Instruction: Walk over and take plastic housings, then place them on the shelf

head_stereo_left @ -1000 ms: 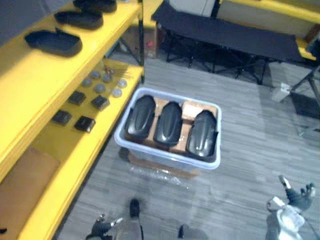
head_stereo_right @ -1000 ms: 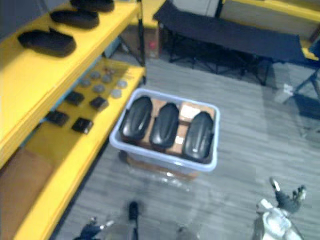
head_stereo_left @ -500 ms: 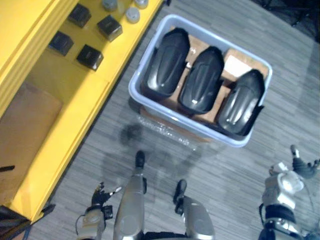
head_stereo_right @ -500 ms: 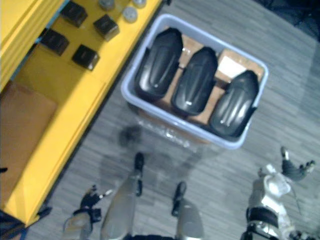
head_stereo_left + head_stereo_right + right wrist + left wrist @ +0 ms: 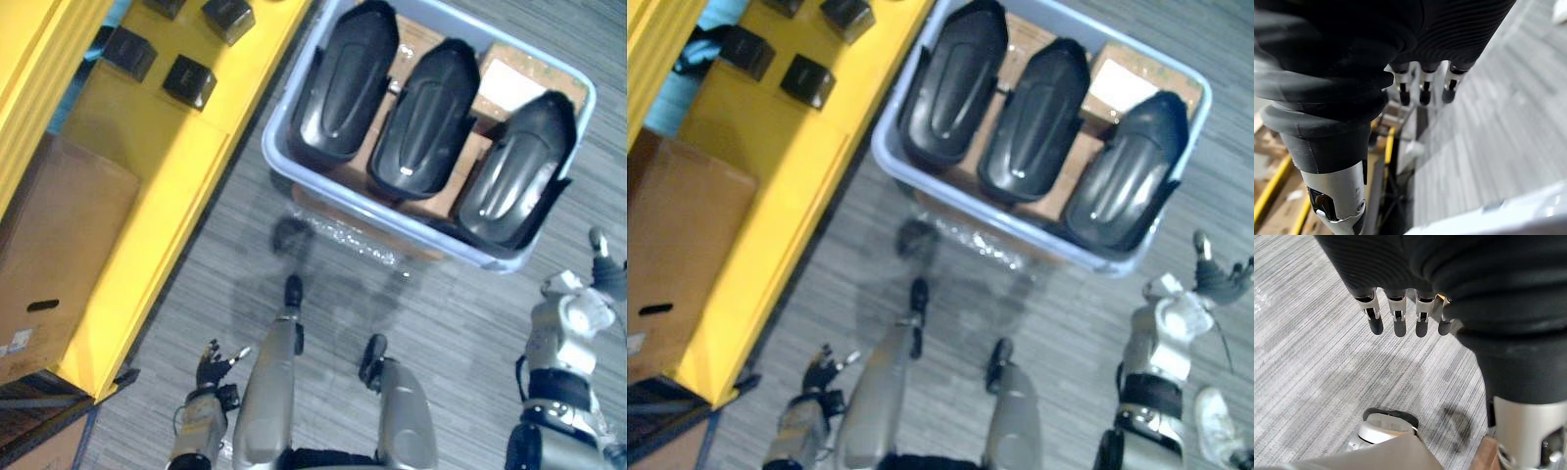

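Three black plastic housings lie side by side in a pale blue bin point(image 5: 294, 166) on the floor: a left housing point(image 5: 343, 83), a middle housing point(image 5: 424, 117) and a right housing point(image 5: 514, 171). My left hand point(image 5: 214, 367) hangs low beside the yellow shelf point(image 5: 167, 186), fingers straight and relaxed, holding nothing. My right hand point(image 5: 600, 269) is held out forward just past the bin's near right corner, also open and empty. In the left wrist view my left hand's fingers point(image 5: 1396, 320) point down at grey floor. In the right wrist view my right hand's fingers point(image 5: 1422, 88) are straight.
The yellow shelf's lower board carries small black boxes point(image 5: 188, 80) and a brown cardboard box point(image 5: 54, 264) near its end. The bin rests on a clear-wrapped base point(image 5: 353, 240). Grey plank floor point(image 5: 460, 304) lies between me and the bin.
The whole picture has shifted: the camera has moved closer and tilted down, so the bin now sits higher and larger. Both hands are still open, the left hanging at my side and the right held out forward.
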### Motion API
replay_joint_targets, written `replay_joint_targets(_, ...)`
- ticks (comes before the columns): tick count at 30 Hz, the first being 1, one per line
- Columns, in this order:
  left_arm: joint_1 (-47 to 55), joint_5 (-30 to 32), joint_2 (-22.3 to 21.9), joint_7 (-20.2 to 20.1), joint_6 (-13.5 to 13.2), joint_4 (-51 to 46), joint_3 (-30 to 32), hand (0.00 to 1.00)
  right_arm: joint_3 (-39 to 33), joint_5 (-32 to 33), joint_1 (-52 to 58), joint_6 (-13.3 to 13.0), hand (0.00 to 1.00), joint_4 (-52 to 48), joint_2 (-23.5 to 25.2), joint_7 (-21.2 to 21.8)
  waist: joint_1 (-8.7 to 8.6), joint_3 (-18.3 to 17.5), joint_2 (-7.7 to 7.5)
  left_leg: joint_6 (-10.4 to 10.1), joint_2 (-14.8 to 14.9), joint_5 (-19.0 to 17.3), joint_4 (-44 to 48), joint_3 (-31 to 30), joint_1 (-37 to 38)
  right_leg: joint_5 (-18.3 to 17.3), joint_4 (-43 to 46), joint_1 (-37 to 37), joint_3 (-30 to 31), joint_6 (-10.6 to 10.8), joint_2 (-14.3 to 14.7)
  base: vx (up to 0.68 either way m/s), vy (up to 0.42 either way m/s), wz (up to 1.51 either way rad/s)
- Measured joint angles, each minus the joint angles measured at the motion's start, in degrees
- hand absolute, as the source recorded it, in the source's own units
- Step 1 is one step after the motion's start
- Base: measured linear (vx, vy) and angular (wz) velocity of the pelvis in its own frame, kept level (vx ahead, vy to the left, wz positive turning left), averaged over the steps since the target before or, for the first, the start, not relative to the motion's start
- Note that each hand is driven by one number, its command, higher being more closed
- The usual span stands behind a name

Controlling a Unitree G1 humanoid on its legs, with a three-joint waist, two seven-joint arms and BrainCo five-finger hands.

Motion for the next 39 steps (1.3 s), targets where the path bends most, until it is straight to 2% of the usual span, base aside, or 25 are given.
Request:
replay_joint_targets(3, 0.00, -0.12, -0.15, -0.08, -0.79, 0.03, -0.05, 0.00, 0.87, -0.13, -1.31, 0.41, 0.00, -1.95, -1.56, 0.92, -0.06, -0.05, 0.16, -0.23, -0.01, -0.61, 1.08, 0.31, -0.30, -1.34, 2.47, -1.07, 0.36, -0.19, -0.78, 0.00, -0.036, -0.03)
replay_joint_targets(5, -0.02, -0.18, -0.21, -0.33, -1.52, 0.05, -0.11, 0.00, 1.16, -0.37, -2.16, 2.27, 0.00, -2.22, -3.23, 1.83, -0.15, 0.05, 0.51, -0.26, -0.01, -0.59, 1.28, 0.43, -0.90, -1.99, 3.81, -2.23, 0.52, -0.27, -0.96, 0.00, -0.056, -0.01)
replay_joint_targets(7, -0.02, -0.72, -0.22, -0.38, -1.67, 0.20, -0.12, 0.00, 1.17, -0.36, -2.75, 2.70, 0.00, -2.24, -3.41, 1.97, -0.15, 0.06, 0.87, -0.37, 0.02, -0.67, 1.49, 0.42, -0.92, -2.24, 4.29, -2.39, 0.55, -0.37, -0.99, 0.01, -0.047, 0.01)
replay_joint_targets(10, -0.02, -2.38, -0.27, -0.59, -1.99, 0.44, -0.56, 0.00, 1.17, -0.14, -4.09, 4.81, 0.00, -2.22, -4.93, 2.82, -0.16, -0.05, 1.53, -0.45, -0.03, -0.73, 2.32, 0.43, -1.90, -3.13, 6.06, -3.71, 0.57, -0.46, -1.44, 0.00, -0.034, 0.02)
replay_joint_targets(15, -0.02, -4.38, -0.21, -0.92, -2.18, 1.19, -1.69, 0.00, 1.18, 0.29, -7.80, 7.51, 0.00, -0.45, -7.79, 3.27, -0.18, -0.05, 1.85, -0.45, -0.35, -0.72, 3.17, 0.45, -3.24, -3.90, 8.78, -5.80, 0.58, -0.46, -2.26, 0.00, -0.016, 0.03)
replay_joint_targets(21, -0.05, -4.76, -0.23, -1.41, -2.88, 2.64, -1.76, 0.00, 2.34, 1.46, -13.36, 10.91, 0.00, 6.11, -11.57, 4.13, -0.20, -0.08, 2.09, -0.42, -1.04, -0.74, 4.91, 0.12, -5.30, -5.33, 11.93, -8.08, 0.53, -0.52, -3.33, -0.03, -0.007, 0.06)
replay_joint_targets(25, -0.05, -6.47, -0.26, -2.12, -3.44, 4.47, -1.85, 0.00, 4.68, 2.47, -15.45, 11.34, 0.00, 8.65, -14.25, 4.38, -0.11, -0.04, 3.14, -0.38, -1.64, -0.66, 5.15, -0.08, -6.66, -5.83, 13.88, -9.89, 0.60, -0.62, -4.14, -0.04, -0.004, 0.06)
replay_joint_targets(27, -0.04, -6.79, -0.27, -2.21, -3.47, 4.67, -2.02, 0.00, 4.70, 2.46, -16.91, 11.39, 0.00, 10.61, -14.55, 4.76, -0.16, -0.04, 3.31, -0.24, -2.02, -0.46, 5.11, -0.02, -6.76, -6.10, 14.63, -10.39, 0.69, -0.62, -4.63, -0.03, -0.009, 0.06)
replay_joint_targets(33, -0.04, -6.91, -0.32, -2.80, -3.88, 5.43, -2.32, 0.00, 7.29, 2.43, -19.77, 14.99, 0.00, 13.52, -16.95, 5.85, -0.07, -0.04, 3.96, -0.24, -2.00, -0.63, 7.19, -0.23, -8.83, -6.60, 16.08, -11.91, 0.81, -0.54, -4.77, 0.00, 0.002, 0.01)
replay_joint_targets(39, -0.04, -8.80, -0.74, -2.96, -4.02, 6.43, -2.34, 0.00, 10.92, 2.42, -22.35, 17.20, 0.00, 17.44, -17.64, 7.18, 0.02, 0.00, 4.33, 0.03, -1.94, -1.09, 9.15, -0.40, -10.71, -6.81, 17.47, -13.26, 0.91, -0.52, -4.82, 0.00, 0.000, 0.00)
